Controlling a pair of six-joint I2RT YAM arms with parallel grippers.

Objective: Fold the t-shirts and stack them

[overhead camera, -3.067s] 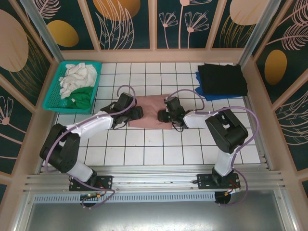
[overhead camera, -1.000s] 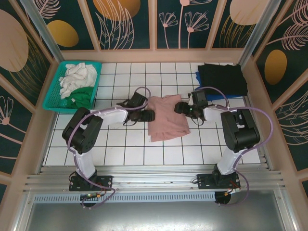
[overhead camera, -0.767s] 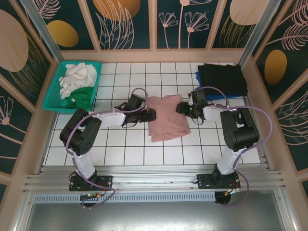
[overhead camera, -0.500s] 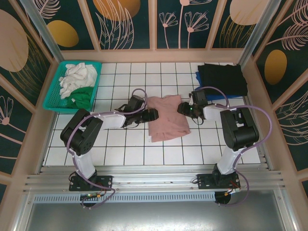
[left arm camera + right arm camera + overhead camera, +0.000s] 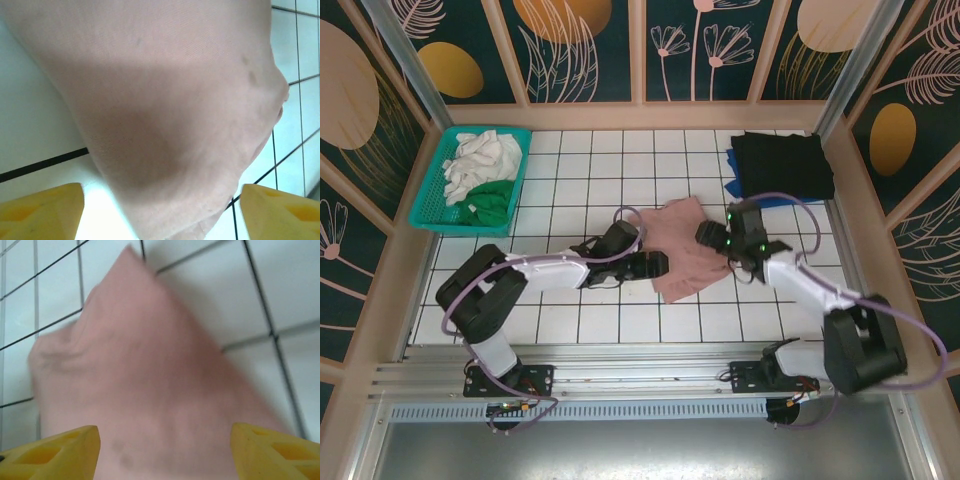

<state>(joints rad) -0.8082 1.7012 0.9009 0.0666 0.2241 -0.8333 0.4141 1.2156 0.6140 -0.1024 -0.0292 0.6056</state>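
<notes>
Pink t-shirt (image 5: 682, 245) lay limp and light, part-folded; left claw (image 5: 160, 210) and right claw (image 5: 162, 452) both gaped open over it, apparently holding nothing; probably best pinched through all layers at an edge.

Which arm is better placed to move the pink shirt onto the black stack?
Right, probably: the right gripper is at the edge of the pink shirt nearer the black stack; the left gripper sits opposite.

The counter (image 5: 620, 322) lies bare along its near rows and at the back between teal basket (image 5: 490, 131) and black t-shirt (image 5: 782, 165), while the left arm (image 5: 545, 268) and right arm (image 5: 802, 286) flank the pink t-shirt (image 5: 682, 245) mid-counter.
</notes>
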